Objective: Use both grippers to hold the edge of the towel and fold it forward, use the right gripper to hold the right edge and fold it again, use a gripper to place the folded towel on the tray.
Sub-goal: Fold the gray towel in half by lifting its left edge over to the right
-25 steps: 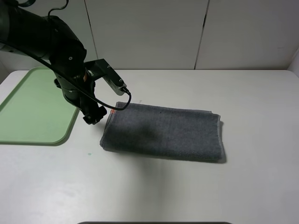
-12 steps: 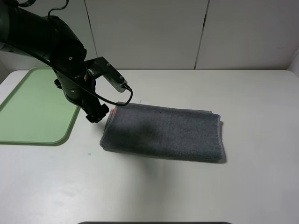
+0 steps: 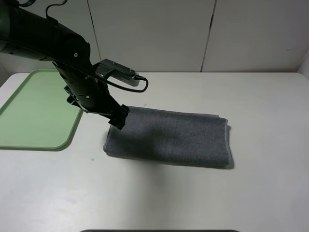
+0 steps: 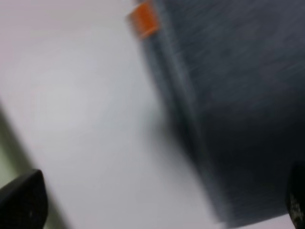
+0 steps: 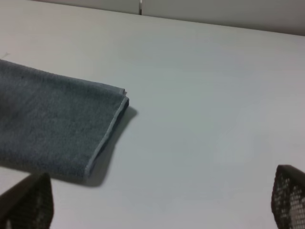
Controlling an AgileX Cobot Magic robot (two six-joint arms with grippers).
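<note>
The grey towel (image 3: 169,137) lies flat on the white table, folded into a long rectangle. My left gripper (image 3: 118,121) hangs over the towel's far left corner, open and empty. The left wrist view is blurred. It shows the towel's left edge (image 4: 238,95) with an orange tag (image 4: 144,19), and my left gripper (image 4: 159,210) with its fingers wide apart. My right gripper (image 5: 159,210) is open and empty, apart from the towel's right end (image 5: 47,119). It is out of the high view.
The light green tray (image 3: 34,111) lies at the table's left, close to the towel's left edge. A white wall stands behind the table. Bare table (image 3: 260,106) lies right of the towel.
My left arm has swung right and its wrist has turned. The gripper went from beside the towel's left edge to over its far left corner. The towel has not moved.
</note>
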